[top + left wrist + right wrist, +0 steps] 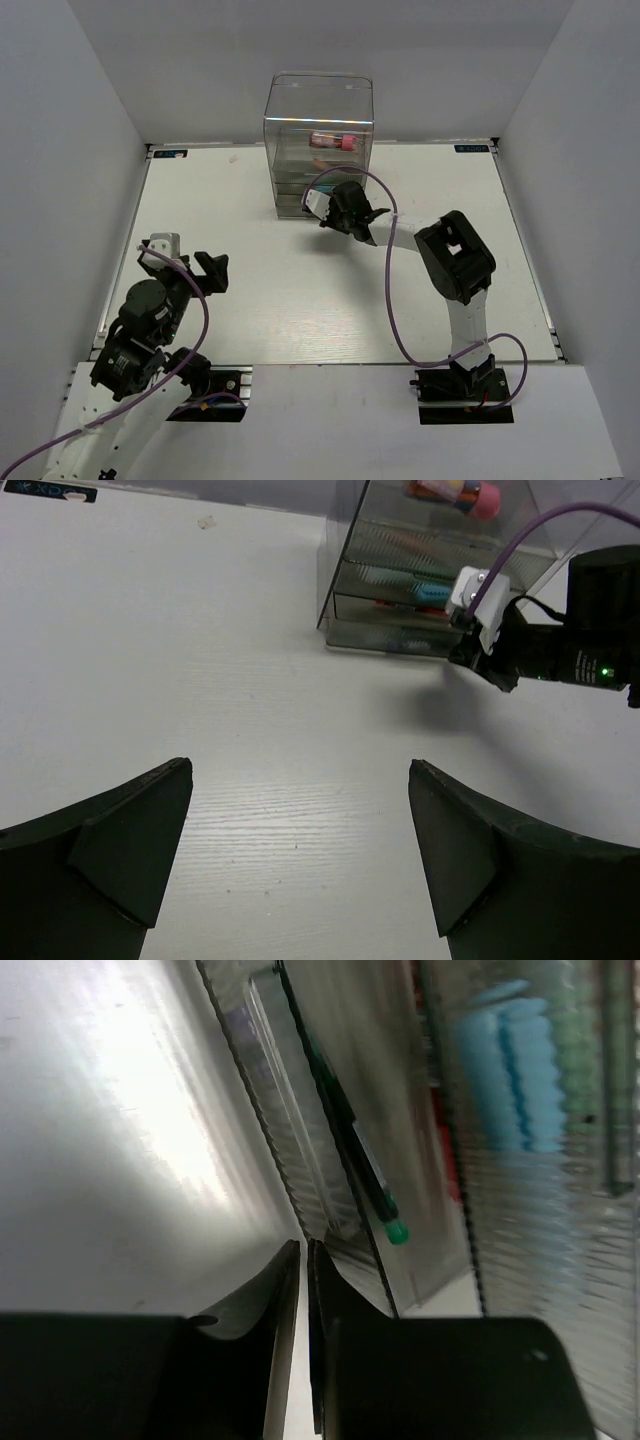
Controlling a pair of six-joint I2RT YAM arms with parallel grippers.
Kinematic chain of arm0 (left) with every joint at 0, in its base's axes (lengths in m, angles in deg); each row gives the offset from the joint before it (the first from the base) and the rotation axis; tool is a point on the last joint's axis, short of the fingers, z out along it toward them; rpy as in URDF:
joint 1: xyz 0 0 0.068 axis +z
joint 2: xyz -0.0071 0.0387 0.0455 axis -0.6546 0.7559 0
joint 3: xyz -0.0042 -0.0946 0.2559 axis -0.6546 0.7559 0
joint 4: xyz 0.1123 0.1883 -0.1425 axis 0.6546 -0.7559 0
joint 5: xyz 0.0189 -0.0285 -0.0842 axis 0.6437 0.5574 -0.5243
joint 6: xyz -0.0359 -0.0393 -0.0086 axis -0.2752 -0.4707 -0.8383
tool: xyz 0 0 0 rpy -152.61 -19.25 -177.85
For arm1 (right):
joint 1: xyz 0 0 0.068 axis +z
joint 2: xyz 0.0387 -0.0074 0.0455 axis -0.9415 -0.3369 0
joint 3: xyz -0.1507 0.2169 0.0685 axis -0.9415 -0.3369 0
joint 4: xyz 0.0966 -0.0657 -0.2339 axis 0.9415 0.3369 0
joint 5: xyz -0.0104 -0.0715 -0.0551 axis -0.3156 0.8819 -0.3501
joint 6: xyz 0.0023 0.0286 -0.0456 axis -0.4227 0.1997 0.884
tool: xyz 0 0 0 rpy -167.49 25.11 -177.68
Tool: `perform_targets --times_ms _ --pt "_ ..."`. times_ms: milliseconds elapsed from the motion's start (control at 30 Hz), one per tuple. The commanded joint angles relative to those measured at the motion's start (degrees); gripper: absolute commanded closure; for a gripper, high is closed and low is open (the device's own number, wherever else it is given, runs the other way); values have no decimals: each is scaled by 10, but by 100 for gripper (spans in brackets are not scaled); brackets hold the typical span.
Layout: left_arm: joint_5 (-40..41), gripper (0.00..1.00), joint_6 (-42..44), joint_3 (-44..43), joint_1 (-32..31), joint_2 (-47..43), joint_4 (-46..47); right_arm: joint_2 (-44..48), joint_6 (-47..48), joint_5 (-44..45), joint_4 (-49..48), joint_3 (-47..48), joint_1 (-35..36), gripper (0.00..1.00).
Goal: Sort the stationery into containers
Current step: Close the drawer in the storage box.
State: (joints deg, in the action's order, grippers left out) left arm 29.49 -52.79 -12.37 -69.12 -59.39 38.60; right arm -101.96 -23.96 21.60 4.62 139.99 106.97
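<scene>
The clear drawer box [318, 120] stands at the back middle of the table. A chunky pink tube [333, 141] lies in its top part. My right gripper [335, 205] is shut and empty, with its tips against the front of the low drawers. In the right wrist view the shut fingertips [303, 1248] touch a ribbed drawer front. Behind that front lie a thin dark pen with a green end [397, 1231], light blue markers [520, 1070] and pale green markers [585, 1060]. My left gripper [205, 270] is open and empty over bare table at the near left.
The white table [250, 290] is walled on three sides by grey panels. The left wrist view shows the box [420, 570] and the right gripper [462, 640] ahead to the right. A purple cable [390, 300] loops from the right arm.
</scene>
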Motion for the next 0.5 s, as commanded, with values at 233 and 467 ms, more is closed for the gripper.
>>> perform_targets --times_ms 233,467 --pt "-7 1 3 5 1 15 -10 -22 -2 121 -87 36 0 85" --pt "-1 1 3 5 1 10 -10 -30 -1 136 -100 46 1 83"
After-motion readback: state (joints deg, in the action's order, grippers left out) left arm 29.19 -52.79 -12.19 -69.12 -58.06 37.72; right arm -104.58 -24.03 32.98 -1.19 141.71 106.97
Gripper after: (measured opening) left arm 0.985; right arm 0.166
